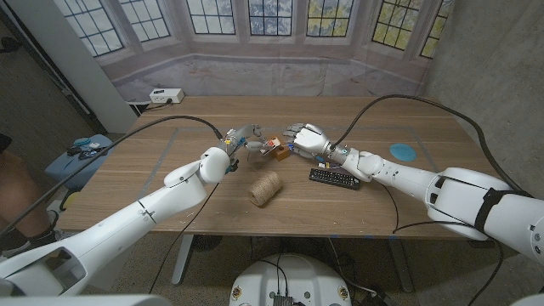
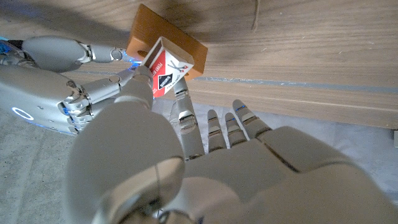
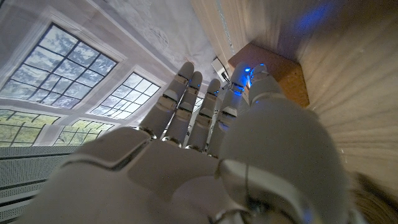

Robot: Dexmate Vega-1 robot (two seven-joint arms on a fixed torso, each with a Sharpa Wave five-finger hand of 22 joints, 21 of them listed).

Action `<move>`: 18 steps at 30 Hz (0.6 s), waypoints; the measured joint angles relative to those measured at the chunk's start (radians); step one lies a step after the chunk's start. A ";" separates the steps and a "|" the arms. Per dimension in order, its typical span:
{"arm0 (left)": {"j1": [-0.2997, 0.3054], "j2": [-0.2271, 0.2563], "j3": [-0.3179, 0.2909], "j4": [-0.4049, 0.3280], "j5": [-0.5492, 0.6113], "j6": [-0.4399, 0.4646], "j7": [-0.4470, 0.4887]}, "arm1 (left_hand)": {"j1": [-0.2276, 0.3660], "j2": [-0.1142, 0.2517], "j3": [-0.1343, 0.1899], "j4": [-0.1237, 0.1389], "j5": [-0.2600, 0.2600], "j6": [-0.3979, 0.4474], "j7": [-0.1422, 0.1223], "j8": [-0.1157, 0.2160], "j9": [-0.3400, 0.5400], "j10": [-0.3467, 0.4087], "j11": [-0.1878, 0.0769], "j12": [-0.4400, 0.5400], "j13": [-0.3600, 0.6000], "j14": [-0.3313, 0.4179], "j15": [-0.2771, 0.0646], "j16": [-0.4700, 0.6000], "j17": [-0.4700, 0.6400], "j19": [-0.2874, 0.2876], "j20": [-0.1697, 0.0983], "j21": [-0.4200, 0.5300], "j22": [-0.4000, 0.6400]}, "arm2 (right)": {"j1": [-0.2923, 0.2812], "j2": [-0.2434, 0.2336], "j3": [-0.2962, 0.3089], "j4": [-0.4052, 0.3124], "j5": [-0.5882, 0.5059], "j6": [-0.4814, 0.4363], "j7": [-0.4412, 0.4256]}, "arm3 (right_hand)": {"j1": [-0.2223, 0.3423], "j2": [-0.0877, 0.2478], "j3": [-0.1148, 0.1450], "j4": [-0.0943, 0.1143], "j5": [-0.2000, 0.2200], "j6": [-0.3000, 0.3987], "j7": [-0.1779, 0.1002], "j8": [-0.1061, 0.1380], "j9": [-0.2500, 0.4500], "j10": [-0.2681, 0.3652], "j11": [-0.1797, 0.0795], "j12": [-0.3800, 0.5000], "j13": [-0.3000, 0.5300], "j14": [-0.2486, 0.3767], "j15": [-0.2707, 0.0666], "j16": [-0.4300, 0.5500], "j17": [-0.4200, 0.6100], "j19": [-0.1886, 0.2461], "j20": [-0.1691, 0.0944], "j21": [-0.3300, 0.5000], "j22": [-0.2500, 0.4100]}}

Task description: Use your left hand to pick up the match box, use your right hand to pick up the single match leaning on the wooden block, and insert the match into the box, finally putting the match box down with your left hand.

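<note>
Wooden block (image 2: 166, 38) just right of match box (image 2: 165, 70)

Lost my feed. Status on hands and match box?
Left hand holds match box at wooden block. Right hand alongside, grasp unclear. Twine roll, remote nearby, not blocking.

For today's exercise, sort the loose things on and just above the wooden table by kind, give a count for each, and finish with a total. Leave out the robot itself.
Match box: 1
Wooden block: 1
Twine spool: 1
Black remote: 1
White box with sockets: 1
Blue disc: 1
Total: 6
</note>
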 measured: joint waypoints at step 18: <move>-0.013 -0.008 0.008 0.018 -0.002 -0.015 -0.006 | 0.000 0.000 -0.001 0.001 -0.001 0.000 0.000 0.000 0.000 -0.004 -0.004 0.000 0.000 0.000 0.000 0.000 0.000 0.000 0.000 0.000 0.000 | -0.005 -0.011 0.015 -0.013 0.005 0.005 0.000 | 0.008 0.008 0.000 0.000 0.000 0.051 0.005 0.015 0.000 0.023 -0.005 0.006 0.000 0.011 -0.001 0.004 0.000 0.013 0.002 0.000 0.005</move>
